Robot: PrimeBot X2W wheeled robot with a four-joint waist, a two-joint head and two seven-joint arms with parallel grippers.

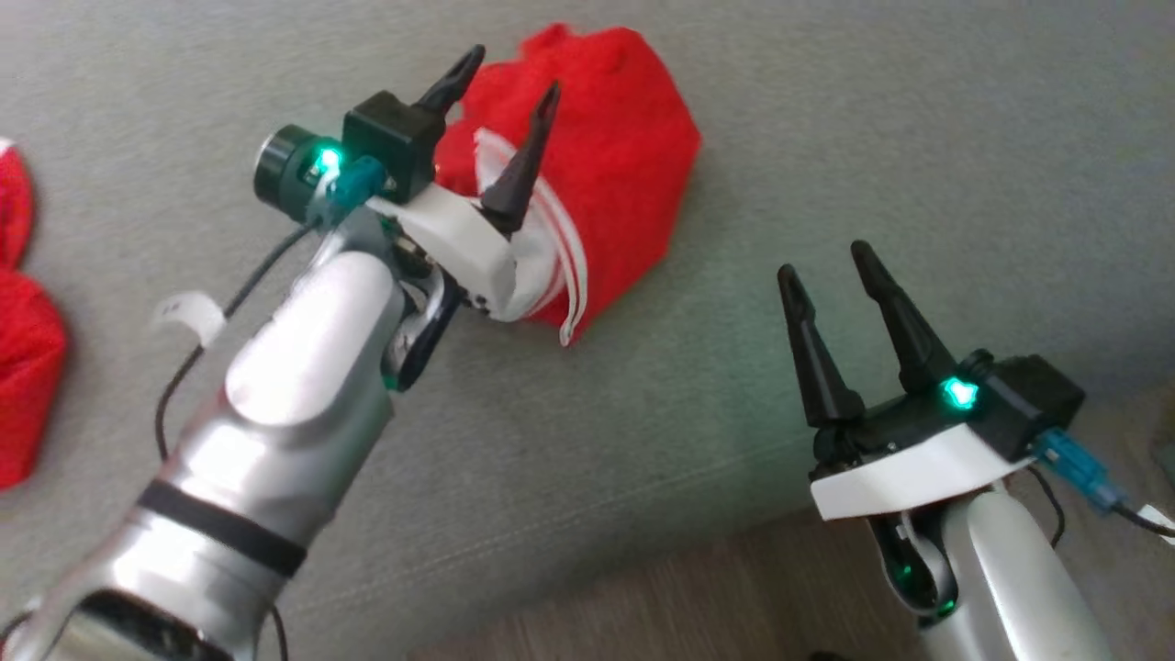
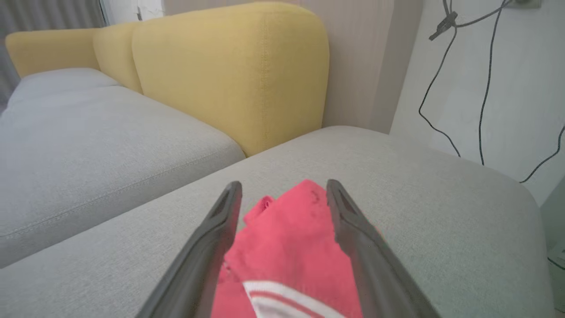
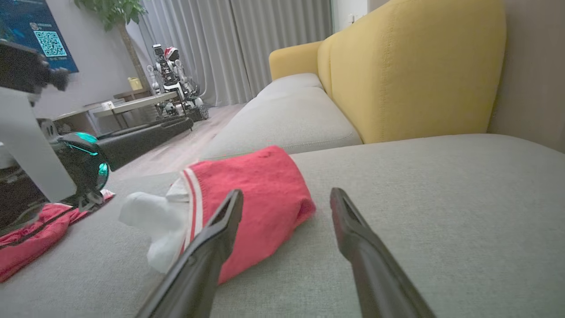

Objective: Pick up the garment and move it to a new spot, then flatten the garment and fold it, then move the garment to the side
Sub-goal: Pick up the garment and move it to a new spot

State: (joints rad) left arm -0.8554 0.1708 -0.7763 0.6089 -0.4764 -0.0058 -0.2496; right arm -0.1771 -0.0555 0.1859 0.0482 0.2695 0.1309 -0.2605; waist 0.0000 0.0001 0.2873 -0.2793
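The garment (image 1: 615, 156) is a red bundle with white stripes and a white lining, lying folded on the grey sofa seat (image 1: 826, 110). My left gripper (image 1: 514, 72) hovers over its near edge, open, with nothing between the fingers. In the left wrist view the garment (image 2: 287, 238) shows between the spread fingers of the left gripper (image 2: 283, 184). My right gripper (image 1: 824, 260) stands open to the right of the garment, apart from it, near the seat's front edge. From the right wrist, the garment (image 3: 256, 190) lies just left of the right gripper (image 3: 287, 192).
More red cloth (image 1: 23, 367) lies at the seat's left side. The yellow backrest (image 2: 229, 66) rises behind the seat. The seat's front edge drops to wooden floor (image 1: 688, 588). Cables (image 2: 481, 88) hang on the wall. Another robot (image 3: 172, 70) stands far off.
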